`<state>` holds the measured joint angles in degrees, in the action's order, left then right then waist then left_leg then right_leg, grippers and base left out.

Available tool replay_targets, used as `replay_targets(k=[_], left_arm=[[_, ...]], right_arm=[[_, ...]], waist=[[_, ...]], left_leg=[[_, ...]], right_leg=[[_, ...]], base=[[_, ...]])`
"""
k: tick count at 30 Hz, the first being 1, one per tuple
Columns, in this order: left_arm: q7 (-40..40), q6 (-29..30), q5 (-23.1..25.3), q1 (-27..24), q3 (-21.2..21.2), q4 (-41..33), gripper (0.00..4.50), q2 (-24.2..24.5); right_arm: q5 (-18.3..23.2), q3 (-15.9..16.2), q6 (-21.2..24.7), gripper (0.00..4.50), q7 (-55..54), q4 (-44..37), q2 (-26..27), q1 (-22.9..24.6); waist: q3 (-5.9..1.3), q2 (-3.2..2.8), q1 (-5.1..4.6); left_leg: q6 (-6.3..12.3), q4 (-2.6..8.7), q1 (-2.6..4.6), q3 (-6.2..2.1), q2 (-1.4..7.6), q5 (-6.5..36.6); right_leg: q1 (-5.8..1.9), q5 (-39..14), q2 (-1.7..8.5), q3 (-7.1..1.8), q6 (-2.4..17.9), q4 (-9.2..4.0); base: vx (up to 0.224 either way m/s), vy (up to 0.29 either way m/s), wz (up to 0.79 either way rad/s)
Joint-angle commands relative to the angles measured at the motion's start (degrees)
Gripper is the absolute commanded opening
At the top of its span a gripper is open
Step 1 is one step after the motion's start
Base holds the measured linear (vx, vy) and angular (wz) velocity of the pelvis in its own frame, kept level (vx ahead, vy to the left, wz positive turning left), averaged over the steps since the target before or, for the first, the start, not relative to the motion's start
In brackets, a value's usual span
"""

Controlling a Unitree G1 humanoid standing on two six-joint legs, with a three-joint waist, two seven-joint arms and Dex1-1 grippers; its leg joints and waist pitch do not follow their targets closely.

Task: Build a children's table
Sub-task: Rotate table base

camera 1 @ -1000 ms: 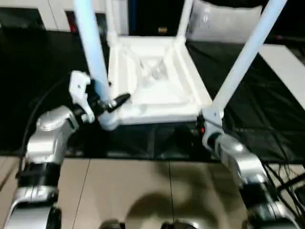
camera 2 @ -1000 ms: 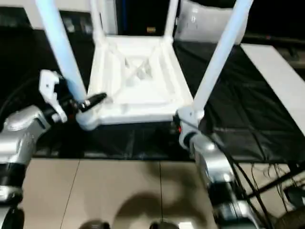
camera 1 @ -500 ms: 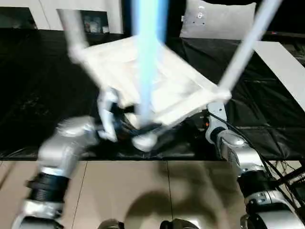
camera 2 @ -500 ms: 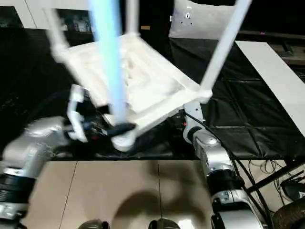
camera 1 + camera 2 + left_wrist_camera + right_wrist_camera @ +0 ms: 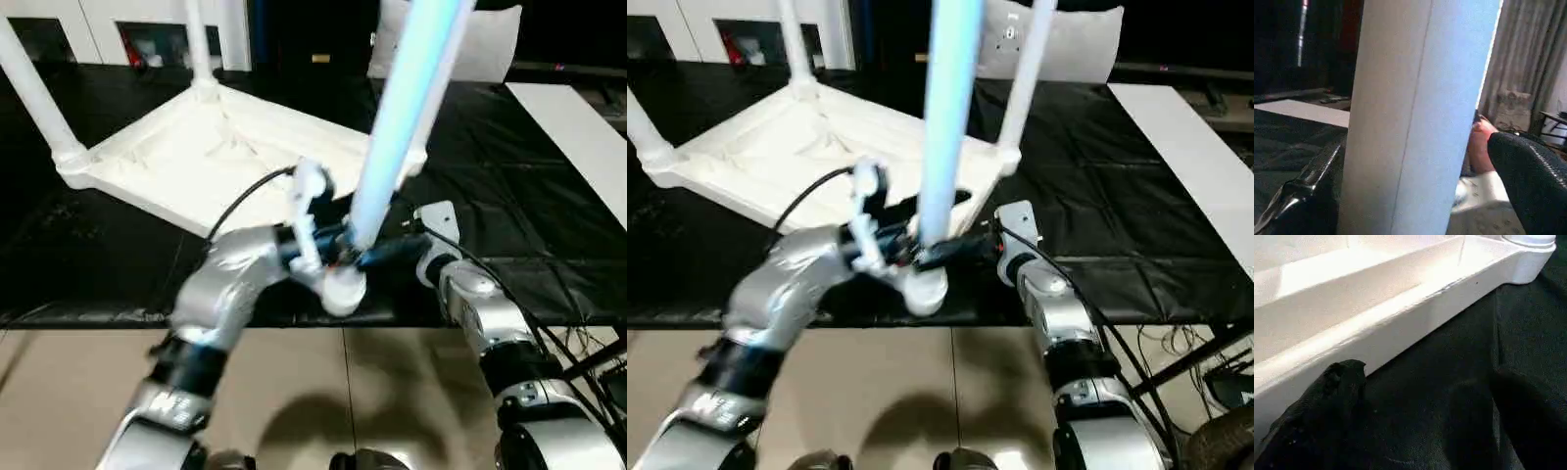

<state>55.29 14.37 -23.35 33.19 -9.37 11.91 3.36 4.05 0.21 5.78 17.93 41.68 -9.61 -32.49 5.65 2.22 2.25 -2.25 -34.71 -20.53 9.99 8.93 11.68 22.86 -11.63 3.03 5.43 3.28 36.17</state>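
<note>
Children's table (image 5: 211, 157) lies upside down on the black-covered surface (image 5: 549, 225), ribbed underside up, all four legs standing in the corner sockets. Inverted because the sockets face up that way, so legs can be pushed down into them. The near corner is near the surface's front edge, just in front of the robot, probably so both arms can reach it.

Left hand (image 5: 328, 253) is at the base of the near leg (image 5: 397, 117), just above its socket (image 5: 341, 290). Left wrist view shows the leg between the black fingers (image 5: 1533, 176), jaws spread wide around the tube, so it looks like a wide grip on the leg. Likely holding the leg to steer or turn the whole table, or to seat it in the socket; can't tell which.

Right hand (image 5: 1420, 416) sits low by the table's edge rail (image 5: 1400, 308), fingers wide apart, nothing between them, black cover under them. Judged to be waiting to support or catch the top's edge.

Assembly looks nearly finished; flipping upright not yet done.
</note>
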Motion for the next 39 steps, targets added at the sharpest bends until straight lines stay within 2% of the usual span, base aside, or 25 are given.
replay_targets(k=[1, 5, 7, 10, 11, 12, 13, 14, 17, 20, 21, 23, 24, 25, 28, 29, 30, 31, 32, 34, 35, 36, 37, 38, 39], left_arm=[[-0.8, -1.3, 0.8, 1.8, -1.0, 0.6, 4.44, -1.6], [-9.8, -9.8, 4.7, 7.1, 2.9, 10.7, 4.44, -4.3], [-18.0, -15.3, 8.6, 11.3, 4.6, 18.8, 4.44, -4.7], [-21.4, -18.1, 11.5, 13.2, 4.1, 24.3, 4.44, -3.9], [-21.4, -18.1, 11.5, 13.2, 4.1, 24.3, 4.44, -3.9], [-22.8, -19.2, 12.5, 13.3, 4.0, 25.7, 4.44, -3.6], [-22.8, -19.2, 12.5, 13.3, 4.0, 25.7, 4.44, -3.6], [-23.2, -20.4, 12.7, 12.8, 4.5, 26.1, 4.44, -3.9], [-23.3, -22.2, 12.3, 11.2, 5.7, 25.4, 4.44, -4.7], [-21.4, -22.8, 10.5, 8.1, 6.1, 21.5, 4.44, -5.2], [-17.8, -20.5, 8.2, 3.8, 4.8, 15.5, 4.44, -4.8], [-15.7, -19.3, 7.3, 0.4, 3.4, 11.3, 4.44, -4.1], [-14.2, -16.8, 6.3, -4.5, 1.7, 5.6, 4.44, -2.5], [-14.2, -16.3, 6.2, -5.2, 1.5, 4.9, 4.44, -2.2], [-15.0, -13.2, 5.6, -9.9, 1.0, -0.7, 4.44, 0.1], [-15.0, -13.2, 5.6, -9.9, 1.0, -0.7, 4.44, 0.1], [-17.6, -11.4, 5.6, -14.4, 2.5, -6.0, 4.44, 1.5], [-20.8, -9.5, 6.6, -17.0, 4.2, -9.0, 4.44, 2.0], [-22.9, -7.6, 7.3, -19.1, 5.5, -11.7, 4.44, 2.4], [-29.1, -4.2, 9.7, -23.1, 9.0, -15.8, 4.44, 2.2], [-29.1, -4.2, 9.7, -23.1, 9.0, -15.8, 4.44, 2.2], [-31.7, -3.4, 10.6, -24.3, 10.4, -16.7, 4.44, 1.7], [-35.0, -3.6, 10.3, -25.6, 12.5, -17.8, 4.44, 0.6], [-37.9, -3.7, 11.4, -27.0, 13.9, -18.6, 4.44, 0.0], [-39.4, -3.1, 12.2, -27.8, 14.1, -19.3, 4.44, 0.1]], right_arm=[[0.4, 0.9, -1.3, 4.5, 1.8, -0.4, 1.5, -1.2], [0.3, -0.9, -2.7, 4.5, -0.9, 0.4, 0.9, -1.3], [0.4, -1.7, -3.3, 4.5, -1.8, -0.4, 0.3, -0.5], [0.8, -2.4, -3.2, 4.5, -1.5, -2.7, -0.6, 1.6], [0.8, -2.4, -3.2, 4.5, -1.5, -2.7, -0.6, 1.6], [0.9, -2.6, -3.2, 4.5, -1.3, -4.0, -0.9, 2.6], [0.9, -2.6, -3.2, 4.5, -1.3, -4.0, -0.9, 2.6], [1.2, -3.0, -3.2, 4.5, -0.9, -6.1, -1.3, 4.1], [1.5, -3.4, -3.4, 4.5, -0.6, -11.2, -1.9, 7.4], [2.2, -3.5, -3.1, 4.5, 0.5, -17.0, -2.4, 10.6], [3.4, -3.7, -1.6, 4.5, 1.3, -22.2, -2.6, 13.3], [4.0, -3.7, -0.7, 4.5, 1.5, -25.7, -2.6, 15.2], [4.9, -3.7, 1.1, 4.5, 1.5, -30.1, -2.5, 17.5], [4.9, -3.7, 1.4, 4.5, 1.5, -30.9, -2.5, 17.9], [5.4, -2.7, 3.6, 4.5, 1.7, -36.2, -2.6, 20.7], [5.4, -2.7, 3.6, 4.5, 1.7, -36.2, -2.6, 20.7], [5.9, -2.1, 6.1, 4.5, 0.9, -40.9, -2.1, 23.4], [6.4, -2.1, 8.3, 4.5, -0.2, -43.7, -1.4, 24.8], [6.8, -2.1, 10.4, 4.5, -1.1, -46.0, -1.0, 25.9], [5.8, -1.2, 15.9, 4.5, -3.5, -50.7, -0.3, 28.4], [5.8, -1.2, 15.9, 4.5, -3.5, -50.7, -0.3, 28.4], [4.8, -0.8, 18.1, 4.5, -4.7, -52.0, -0.2, 29.2], [4.4, -0.5, 20.2, 4.5, -5.8, -53.3, 0.3, 30.0], [4.6, -0.7, 19.2, 4.5, -6.2, -53.7, 0.7, 30.6], [4.8, -1.0, 18.4, 4.5, -6.2, -54.0, 0.9, 30.9]], waist=[[-5.12, -0.6, 0.69], [-5.14, -0.83, 0.92], [-5.07, -0.59, 1.06], [-4.9, -0.52, 1.34], [-4.9, -0.52, 1.34], [-4.85, -0.91, 1.56], [-5.03, -0.7, 1.6], [-5.03, -0.93, 1.67], [-5.11, -0.81, 1.91], [-4.88, -0.74, 1.92], [-4.95, -0.73, 2.04], [-4.82, -0.41, 1.97], [-4.83, -0.82, 1.94], [-4.52, -0.96, 1.78], [-3.92, -1.42, 1.63], [-3.92, -1.42, 1.63], [-3.72, -1.44, 1.48], [-3.64, -1.4, 1.43], [-3.09, -1.25, 1.17], [-3.16, -1.0, 0.7], [-3.16, -1.0, 0.7], [-2.94, -1.07, 0.5], [-2.93, -0.79, 0.51], [-2.87, 0.23, 0.34], [-2.55, 0.17, 0.42]], left_leg=[[5.43, 3.29, -0.19, -1.69, 4.39, 1.8], [5.47, 3.16, 0.0, -1.61, 4.23, 2.9], [5.28, 3.23, -0.09, -1.71, 4.11, 4.0], [4.97, 3.3, 0.02, -1.69, 4.09, 5.5], [4.97, 3.3, 0.02, -1.69, 4.09, 5.5], [4.96, 3.35, -0.07, -1.71, 4.02, 5.4], [4.9, 3.28, -0.05, -1.68, 4.1, 5.1], [5.02, 3.28, -0.13, -1.71, 4.05, 4.8], [5.88, 3.31, -0.15, -1.72, 4.18, 4.7], [6.38, 3.34, -0.33, -1.7, 4.15, 5.2], [6.42, 3.36, -0.3, -1.75, 4.38, 5.3], [7.29, 3.43, -0.53, -1.72, 4.49, 4.4], [7.82, 3.51, -0.43, -1.77, 4.9, 4.1], [7.87, 3.64, -0.47, -1.67, 4.91, 5.1], [5.58, 4.05, -0.06, -1.72, 5.01, 8.9], [5.58, 4.05, -0.06, -1.72, 5.01, 8.9], [4.02, 4.34, 0.08, -1.93, 5.2, 11.8], [3.95, 4.5, -0.08, -2.01, 5.37, 11.7], [3.62, 4.8, -0.2, -2.0, 5.25, 13.1], [3.14, 4.9, -0.37, -2.05, 5.07, 11.8], [3.14, 4.9, -0.37, -2.05, 5.07, 11.8], [3.05, 4.82, -0.29, -1.98, 4.61, 12.5], [2.86, 4.74, -0.27, -1.97, 4.43, 12.4], [2.97, 4.82, -0.19, -1.9, 4.53, 12.7], [2.33, 4.9, 0.22, -2.01, 4.53, 16.3]], right_leg=[[-4.7, 0.9, 6.48, -4.43, 14.5, -3.95], [-4.61, -0.2, 6.31, -4.39, 14.2, -4.34], [-4.72, -2.9, 6.3, -4.26, 12.8, -4.75], [-4.54, -7.7, 6.47, -4.26, 11.1, -5.28], [-4.54, -7.7, 6.47, -4.26, 11.1, -5.28], [-4.47, -9.0, 6.52, -4.25, 10.5, -5.41], [-4.47, -8.4, 6.55, -4.28, 10.6, -5.29], [-4.47, -7.9, 6.53, -4.27, 10.8, -5.26], [-4.42, -6.1, 6.49, -4.2, 11.0, -5.19], [-4.4, -7.1, 6.51, -4.15, 10.8, -5.41], [-4.47, -7.4, 6.72, -4.23, 10.9, -5.26], [-4.27, -5.5, 6.6, -4.32, 11.3, -5.08], [-3.91, -4.8, 6.62, -4.27, 11.7, -4.8], [-3.52, -6.5, 6.46, -4.25, 11.3, -5.19], [-3.07, -11.8, 6.32, -4.3, 10.3, -5.83], [-3.07, -11.8, 6.32, -4.3, 10.3, -5.83], [-3.09, -15.3, 6.31, -4.25, 9.0, -6.01], [-3.16, -15.3, 6.45, -4.34, 8.8, -6.07], [-2.85, -17.7, 6.21, -4.24, 8.0, -6.28], [-3.0, -17.2, 5.88, -4.25, 6.9, -6.32], [-3.0, -17.2, 5.88, -4.25, 6.9, -6.32], [-2.71, -19.8, 5.86, -4.24, 5.6, -6.85], [-2.68, -21.4, 5.94, -4.21, 4.6, -7.08], [-2.63, -22.5, 6.01, -4.23, 4.2, -7.38], [-2.51, -28.0, 6.29, -4.09, 2.8, -7.7]], base=[[0.0, 0.0, 0.0], [0.0, 0.0, 0.0], [0.0, 0.0, 0.0], [0.0, 0.0, 0.0], [0.0, 0.0, 0.0], [0.0, 0.0, 0.0], [0.0, 0.0, 0.0], [0.0, 0.0, 0.0], [0.0, 0.0, 0.0], [0.0, 0.0, 0.0], [0.0, 0.0, 0.0], [0.0, 0.0, 0.0], [0.0, 0.0, 0.0], [0.0, 0.0, 0.0], [0.0, 0.0, 0.0], [0.0, 0.0, 0.0], [0.0, 0.0, 0.0], [0.0, 0.0, 0.0], [0.0, 0.0, 0.0], [0.0, 0.0, 0.0], [0.0, 0.0, 0.0], [0.0, 0.0, 0.0], [0.0, 0.0, 0.0], [0.0, 0.0, 0.0], [0.0, 0.0, 0.0]])
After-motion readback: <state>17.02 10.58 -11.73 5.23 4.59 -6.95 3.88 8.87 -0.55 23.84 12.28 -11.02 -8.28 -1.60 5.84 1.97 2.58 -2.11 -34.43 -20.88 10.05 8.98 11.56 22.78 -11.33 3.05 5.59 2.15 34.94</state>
